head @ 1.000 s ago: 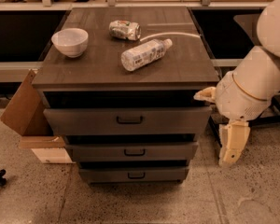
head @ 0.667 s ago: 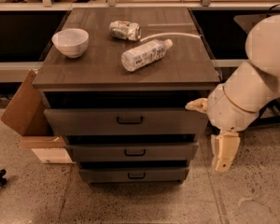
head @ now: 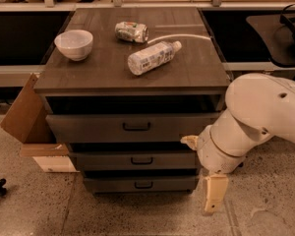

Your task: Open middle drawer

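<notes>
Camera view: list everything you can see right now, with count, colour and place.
cabinet: one, dark wood-grain, centre
top drawer: one, dark, tallest front
middle drawer: one, dark, small black handle
bottom drawer: one, dark, lowest
bowl: one, white, cabinet top, left
can: one, silvery, lying behind bottle
bottle: one, clear, lying mid-top
cardboard box: one, brown, left of cabinet
arm: one, white, right of cabinet
claw: one, cream, beside middle drawer's right end

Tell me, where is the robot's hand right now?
The hand sits low on the right of the camera view, at the cabinet's front right corner, about level with the middle drawer and right of its handle.
</notes>
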Robot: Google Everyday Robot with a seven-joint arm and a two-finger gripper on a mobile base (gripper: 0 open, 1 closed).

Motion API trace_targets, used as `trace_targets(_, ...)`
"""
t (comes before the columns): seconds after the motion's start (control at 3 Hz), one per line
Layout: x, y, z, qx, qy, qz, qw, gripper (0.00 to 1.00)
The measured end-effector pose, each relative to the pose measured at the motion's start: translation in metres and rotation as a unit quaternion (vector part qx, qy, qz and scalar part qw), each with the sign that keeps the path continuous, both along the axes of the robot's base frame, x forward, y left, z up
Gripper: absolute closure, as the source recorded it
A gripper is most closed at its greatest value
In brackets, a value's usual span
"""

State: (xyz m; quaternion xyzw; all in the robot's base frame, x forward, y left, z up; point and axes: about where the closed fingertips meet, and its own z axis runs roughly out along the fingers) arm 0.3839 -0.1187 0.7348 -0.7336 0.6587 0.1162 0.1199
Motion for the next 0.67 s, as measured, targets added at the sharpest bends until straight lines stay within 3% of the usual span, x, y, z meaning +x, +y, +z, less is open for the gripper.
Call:
trace_targets(0.33, 0.004, -0.001, -0.008, -0.003, -0.003, -0.004, 1.0000, 0.00)
trace_targets(0.67, 0.029, -0.027, -0.071, -0.013, -0.021, -0.002, 0.9997, 0.00)
